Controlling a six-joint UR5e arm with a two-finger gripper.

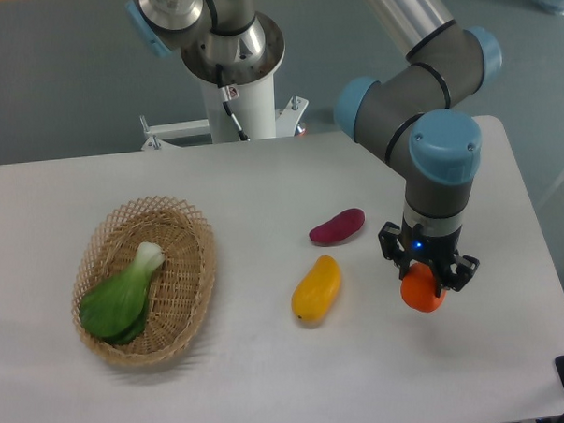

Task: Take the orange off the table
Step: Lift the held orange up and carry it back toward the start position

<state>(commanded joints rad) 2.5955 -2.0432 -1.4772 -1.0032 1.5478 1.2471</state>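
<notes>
Fixed camera, the only view: the hand (426, 282) points straight down at about 4 o'clock on the white worktop (262, 184), its two fingers closed around the upper half of the orange (422, 293), so it is pinching the fruit from above. The orange's lower half shows beneath the fingers; it is held clear of the worktop. The yellow fruit (316, 290) lies near the centre, at the orange's 9 o'clock and well apart from it, and the purple-red vegetable (337, 226) lies at its 10 o'clock. A wicker basket (196, 271) holding a green leafy vegetable (122, 298) sits far off at the worktop's 9 o'clock. Assessed risk: the grip appears high on a smooth, glossy, rounded surface, so the fruit could squeeze out downward during lifting and roll toward the near edge at 6 o'clock. Neighbouring items appear clear of a vertical lift.
</notes>
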